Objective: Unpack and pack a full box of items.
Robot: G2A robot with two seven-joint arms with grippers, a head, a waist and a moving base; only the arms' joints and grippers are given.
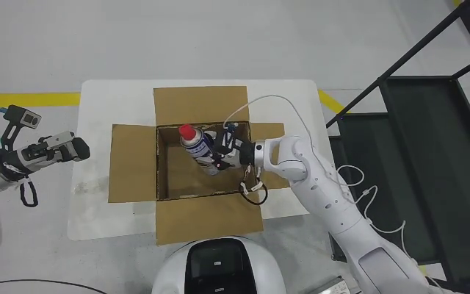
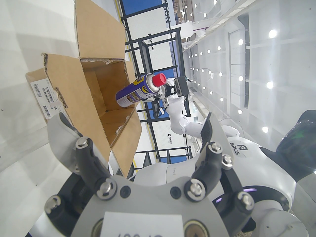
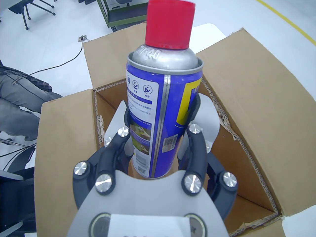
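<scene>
Right gripper [image 3: 163, 119], fingers [image 3: 114, 124] clamped on the spray can [image 3: 161, 82] over the open box [image 3: 246, 87] at the middle of the desk [image 1: 95, 103]. The can is best kept upright and clear of the box walls. Left gripper [image 2: 133, 124]: fingers apart.

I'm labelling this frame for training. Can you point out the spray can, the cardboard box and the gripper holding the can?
spray can [image 3: 170, 23]: right wrist view, red cap.
cardboard box [image 1: 200, 103]: top view, far open flap.
right gripper [image 3: 163, 108]: right wrist view, midway between its fingertips.

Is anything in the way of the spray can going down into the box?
Nothing I can see. The right hand holds the spray can over the open box. Its flaps are folded outward, and the inside looks bare where it shows.
</scene>
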